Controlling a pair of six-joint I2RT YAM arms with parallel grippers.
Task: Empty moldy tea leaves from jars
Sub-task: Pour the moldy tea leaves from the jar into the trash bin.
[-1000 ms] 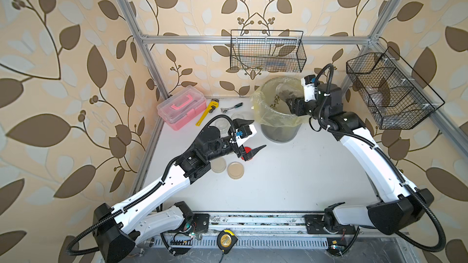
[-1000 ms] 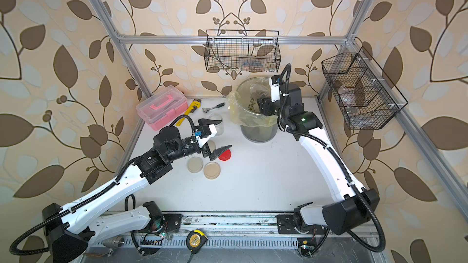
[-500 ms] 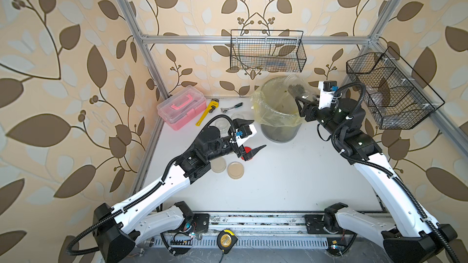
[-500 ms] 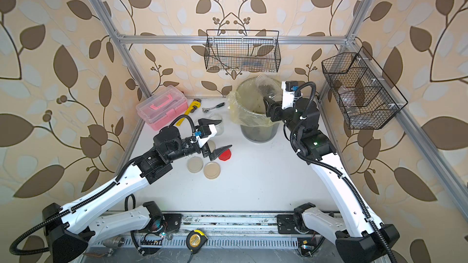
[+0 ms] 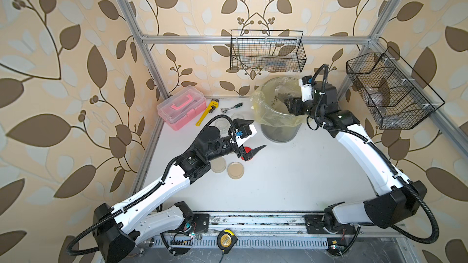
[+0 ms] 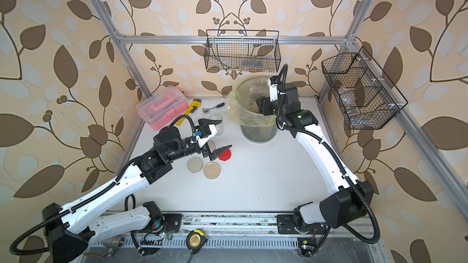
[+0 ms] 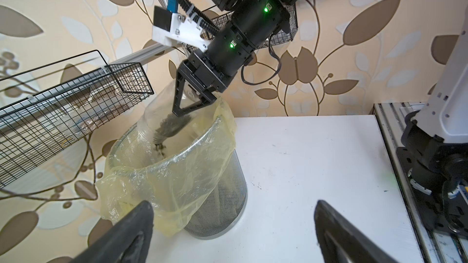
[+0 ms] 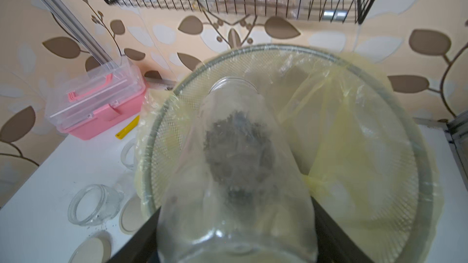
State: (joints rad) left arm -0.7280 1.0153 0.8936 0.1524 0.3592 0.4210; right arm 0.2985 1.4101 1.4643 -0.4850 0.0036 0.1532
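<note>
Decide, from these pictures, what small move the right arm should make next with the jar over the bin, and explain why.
Probably tip the jar a little steeper, mouth down. The right hand holds it slanted over the lined bin, and a clump of tea leaves sits inside near the neck, with only some spilling out.

At the back, right gripper (image 5: 287, 103) clamped on a clear jar (image 5: 279, 90) tipped over the lined grey bin (image 5: 278, 132), dark bits in it, probably the moldy tea leaves (image 5: 285, 95), left gripper (image 5: 258, 134) spread wide high above a red lid (image 5: 249, 155), two beige lids (image 5: 236, 170) near on the table (image 5: 291, 173)
</note>
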